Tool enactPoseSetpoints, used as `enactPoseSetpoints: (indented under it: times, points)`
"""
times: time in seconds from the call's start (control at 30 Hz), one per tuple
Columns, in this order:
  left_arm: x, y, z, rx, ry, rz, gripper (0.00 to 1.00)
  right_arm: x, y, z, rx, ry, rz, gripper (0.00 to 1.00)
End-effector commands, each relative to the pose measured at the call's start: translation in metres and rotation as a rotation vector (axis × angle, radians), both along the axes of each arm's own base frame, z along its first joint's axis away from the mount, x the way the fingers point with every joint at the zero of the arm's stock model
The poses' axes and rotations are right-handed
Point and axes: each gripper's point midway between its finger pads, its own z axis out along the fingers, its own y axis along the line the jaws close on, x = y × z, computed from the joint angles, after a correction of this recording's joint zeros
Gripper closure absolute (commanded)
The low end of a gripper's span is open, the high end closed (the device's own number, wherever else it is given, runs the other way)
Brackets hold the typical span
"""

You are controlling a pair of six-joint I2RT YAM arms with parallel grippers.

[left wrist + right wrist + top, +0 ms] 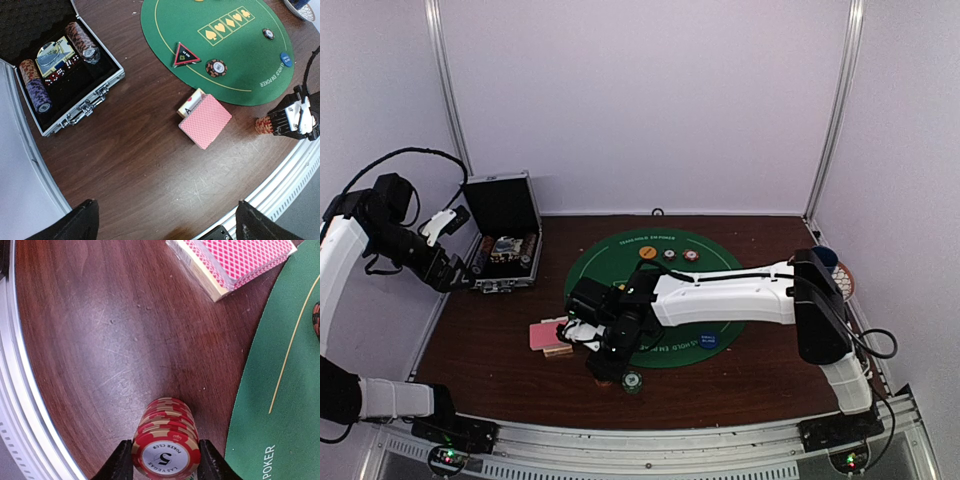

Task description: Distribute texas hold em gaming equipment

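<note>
Red chip stack (166,437) between right fingers (121,464)

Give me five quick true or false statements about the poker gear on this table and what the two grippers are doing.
1. The right gripper grips a stack of red chips. True.
2. The silver-edged case is closed. False: its lid stands open.
3. The pink-backed deck lies on the green mat. False: it lies on the wooden table beside the mat.
4. The red triangle sits on the mat. True.
5. The left gripper holds a card. False: it is open and empty.
</note>
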Motion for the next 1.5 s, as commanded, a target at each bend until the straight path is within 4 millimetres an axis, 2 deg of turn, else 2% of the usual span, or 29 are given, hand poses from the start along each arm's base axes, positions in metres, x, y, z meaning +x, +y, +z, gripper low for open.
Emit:
enactPoseSetpoints:
  times: [0.0,0.17,0.33,0.47,0.63,0.73,1.07,1.33,1.47]
  points:
    - [0.002,0.001,0.011,0.005,-0.042,0.002,0.03,-0.001,0.007,0.008,0.022,-0.013,0.012,0.64]
    - [0.002,0.001,0.011,0.006,-0.042,0.001,0.02,0.001,0.008,0.015,0.031,-0.027,0.008,0.75]
    - [0.002,0.002,0.011,0.008,-0.043,0.003,0.03,0.012,0.01,0.04,0.061,-0.083,-0.011,0.83]
    - [0.002,0.002,0.012,0.011,-0.047,0.003,0.03,0.03,0.011,0.065,0.106,-0.114,-0.057,0.87]
    - [0.001,0.002,0.011,0.011,-0.045,0.003,0.03,0.067,0.004,0.079,0.134,-0.149,-0.156,0.9]
    - [0.001,0.003,0.01,0.014,-0.044,0.002,0.03,0.092,-0.001,0.076,0.121,-0.172,-0.217,0.9]
    - [0.002,0.002,0.008,0.011,-0.035,-0.003,0.02,0.171,-0.016,0.036,0.091,-0.183,-0.399,0.91]
    - [0.003,0.0,0.007,-0.002,-0.028,-0.008,0.02,0.217,-0.019,0.009,0.104,-0.212,-0.506,0.91]
    - [0.002,0.0,0.005,-0.004,-0.023,-0.009,0.02,0.23,-0.017,-0.001,0.125,-0.205,-0.542,0.91]
